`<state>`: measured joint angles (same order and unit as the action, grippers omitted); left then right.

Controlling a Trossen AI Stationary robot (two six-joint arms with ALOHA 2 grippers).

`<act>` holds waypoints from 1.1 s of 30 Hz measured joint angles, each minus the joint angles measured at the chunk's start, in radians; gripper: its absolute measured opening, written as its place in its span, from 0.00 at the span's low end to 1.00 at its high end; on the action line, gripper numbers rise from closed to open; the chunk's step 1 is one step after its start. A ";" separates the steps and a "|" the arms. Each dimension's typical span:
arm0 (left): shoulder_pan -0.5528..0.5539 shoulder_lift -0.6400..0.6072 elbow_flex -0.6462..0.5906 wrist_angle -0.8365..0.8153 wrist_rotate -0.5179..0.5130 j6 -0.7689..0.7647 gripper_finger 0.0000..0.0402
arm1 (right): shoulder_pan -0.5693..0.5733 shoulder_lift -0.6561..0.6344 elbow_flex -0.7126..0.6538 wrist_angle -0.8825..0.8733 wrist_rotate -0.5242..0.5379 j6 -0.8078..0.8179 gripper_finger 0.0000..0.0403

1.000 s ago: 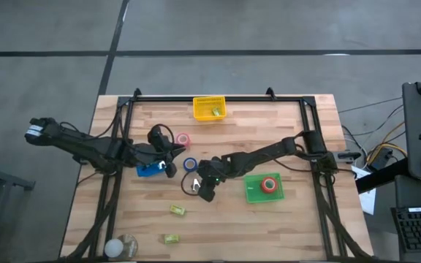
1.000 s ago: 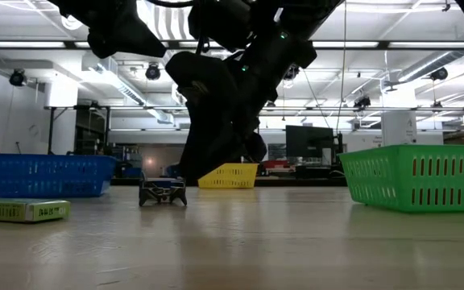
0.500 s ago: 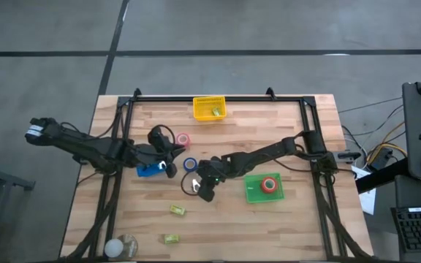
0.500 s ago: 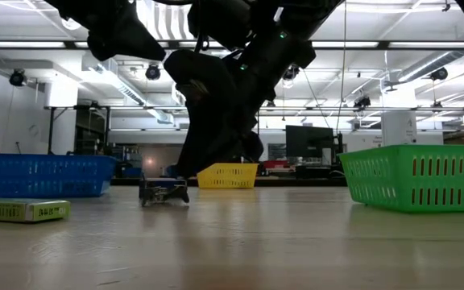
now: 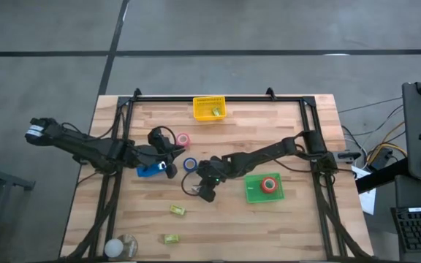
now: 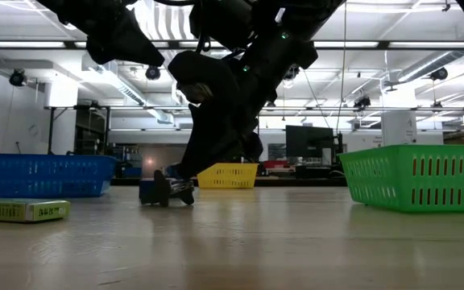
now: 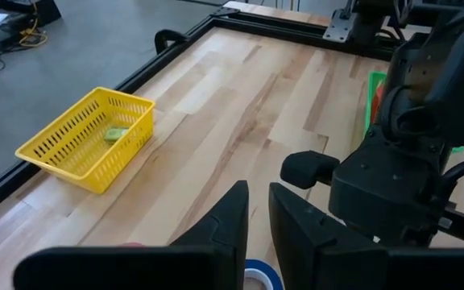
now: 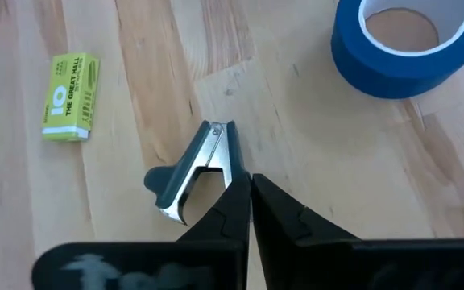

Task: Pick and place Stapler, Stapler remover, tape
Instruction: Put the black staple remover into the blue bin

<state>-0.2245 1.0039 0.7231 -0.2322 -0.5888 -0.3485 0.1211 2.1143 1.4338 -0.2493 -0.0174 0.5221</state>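
Green basket (image 5: 254,191) with red tape (image 5: 270,184)

A yellow basket (image 5: 209,108), a blue basket (image 5: 148,170) and a green basket (image 5: 256,193) sit on the wooden worktop (image 5: 283,131).
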 joint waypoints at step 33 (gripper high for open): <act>0.000 0.000 0.000 0.012 0.002 0.094 0.14 | 0.001 -0.129 0.024 -0.107 0.196 -0.130 0.02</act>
<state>-0.2249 1.0039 0.7227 -0.2207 -0.5866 -0.2542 0.1223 1.9854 1.4574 -0.3565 0.1786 0.3920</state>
